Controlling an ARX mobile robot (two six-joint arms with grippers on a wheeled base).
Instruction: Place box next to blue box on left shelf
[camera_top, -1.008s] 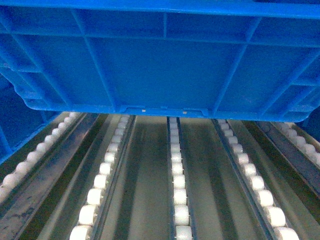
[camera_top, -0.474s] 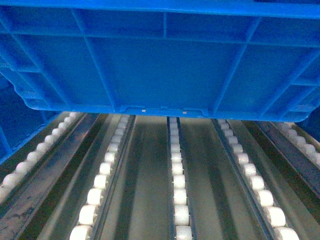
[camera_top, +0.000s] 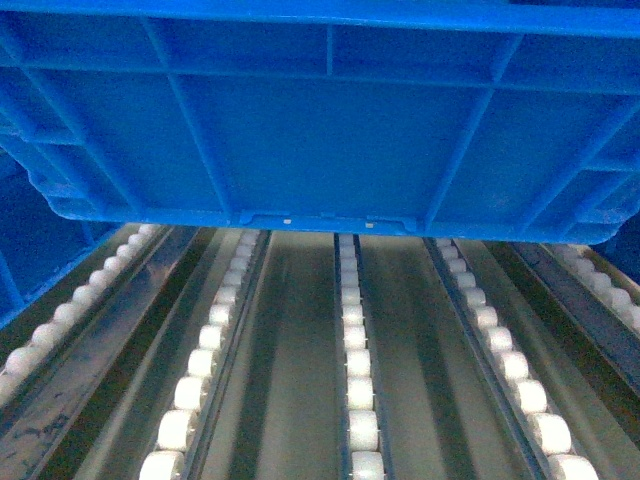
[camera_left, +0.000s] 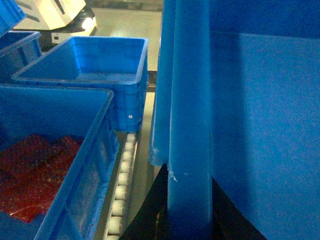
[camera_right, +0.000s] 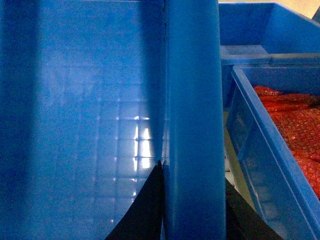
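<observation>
One box (camera_top: 330, 130), long axis across shelf (camera_top: 300, 380)

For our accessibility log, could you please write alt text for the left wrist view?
The left claw grips the thick rim of a large blue box, held over a roller shelf. To its left sit a blue crate of red contents and, farther back, an empty blue crate.

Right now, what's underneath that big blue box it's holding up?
Under the box runs the left shelf: silver tracks of white rollers, bare in the near part. Farther back, the box hides them.
</observation>
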